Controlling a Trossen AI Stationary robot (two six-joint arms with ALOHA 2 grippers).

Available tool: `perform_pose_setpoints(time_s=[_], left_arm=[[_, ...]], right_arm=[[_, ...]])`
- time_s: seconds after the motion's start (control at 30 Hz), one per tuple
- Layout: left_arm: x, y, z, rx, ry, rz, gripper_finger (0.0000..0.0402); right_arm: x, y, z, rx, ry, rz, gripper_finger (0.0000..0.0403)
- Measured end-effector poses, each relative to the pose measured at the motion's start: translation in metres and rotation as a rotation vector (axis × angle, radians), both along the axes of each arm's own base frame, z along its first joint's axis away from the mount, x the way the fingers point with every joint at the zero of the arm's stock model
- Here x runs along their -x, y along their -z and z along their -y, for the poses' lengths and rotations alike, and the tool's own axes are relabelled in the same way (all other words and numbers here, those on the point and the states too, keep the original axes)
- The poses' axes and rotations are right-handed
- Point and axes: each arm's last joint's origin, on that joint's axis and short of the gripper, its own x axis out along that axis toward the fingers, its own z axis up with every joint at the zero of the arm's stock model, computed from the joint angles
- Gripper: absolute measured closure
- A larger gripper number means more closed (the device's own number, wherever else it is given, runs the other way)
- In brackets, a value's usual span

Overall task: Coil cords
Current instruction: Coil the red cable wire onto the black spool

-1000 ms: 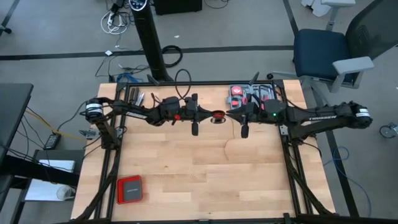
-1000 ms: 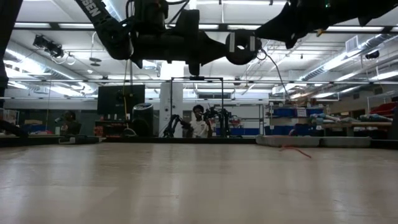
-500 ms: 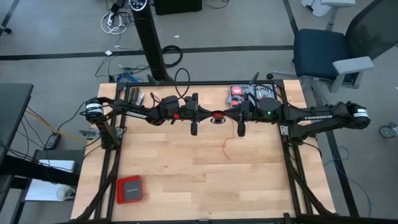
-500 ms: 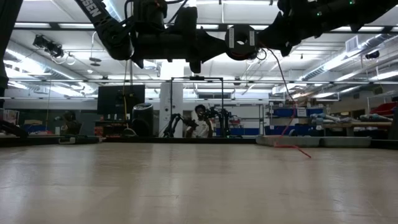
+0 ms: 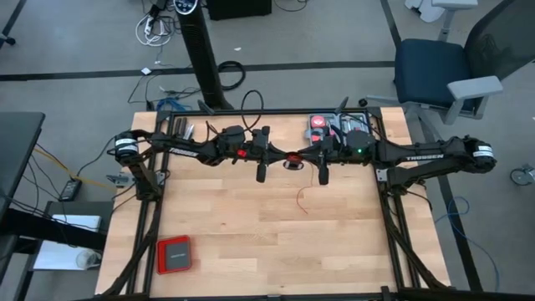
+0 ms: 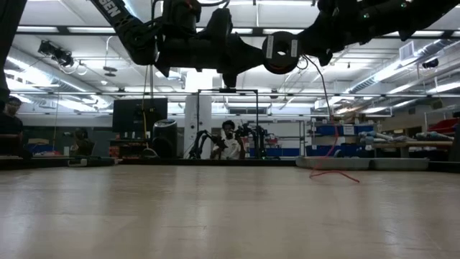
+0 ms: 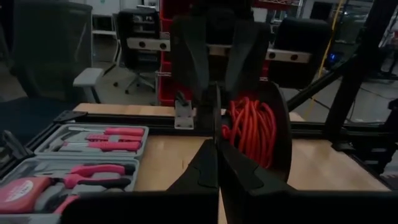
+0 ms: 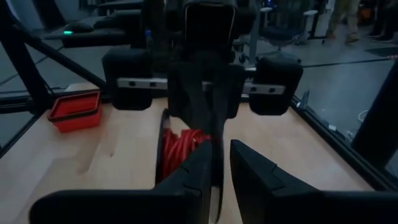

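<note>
A small dark spool wound with the thin red cord hangs in the air over the far middle of the table, between my two grippers. My left gripper comes from the left and is shut on the spool. My right gripper comes from the right; its fingers stand a narrow gap apart on either side of a flange rim. A loose length of cord drops from the spool, and its free end lies on the table. My left gripper pinches the rim of one spool flange between its two fingers, coming level from the table's left. The spool is lifted clear of the table, its flanges upright. My right gripper: I cannot tell whether its fingers touch the flange between them.
A grey tool tray with red-handled tools sits at the far right of the table, just behind the grippers. A flat red box lies near the front left corner. Black frame rails run along both sides. People sit in the room beyond.
My right gripper has moved a little toward the table's left, closer to the spool. The hanging cord has swung with it, and its free end still lies in a loose open curve on the table below.
</note>
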Motion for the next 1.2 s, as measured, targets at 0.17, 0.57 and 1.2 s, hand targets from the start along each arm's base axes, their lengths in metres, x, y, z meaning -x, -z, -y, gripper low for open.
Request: perform_pose_setpoints(time_s=[0.17, 0.57, 1.2], left_arm=[[0.0, -0.001, 0.0, -0.039, 0.018, 0.01, 0.0398], [0.0, 0.0, 0.0, -0.043, 0.003, 0.017, 0.0398], [0.0, -0.004, -0.002, 0.006, -0.046, 0.029, 0.0347]], right_arm=[[0.0, 0.0, 0.0, -0.005, -0.008, 0.002, 0.0344], [-0.015, 0.009, 0.002, -0.004, -0.012, 0.01, 0.0346], [-0.02, 0.018, 0.003, 0.0, -0.015, -0.033, 0.0401]])
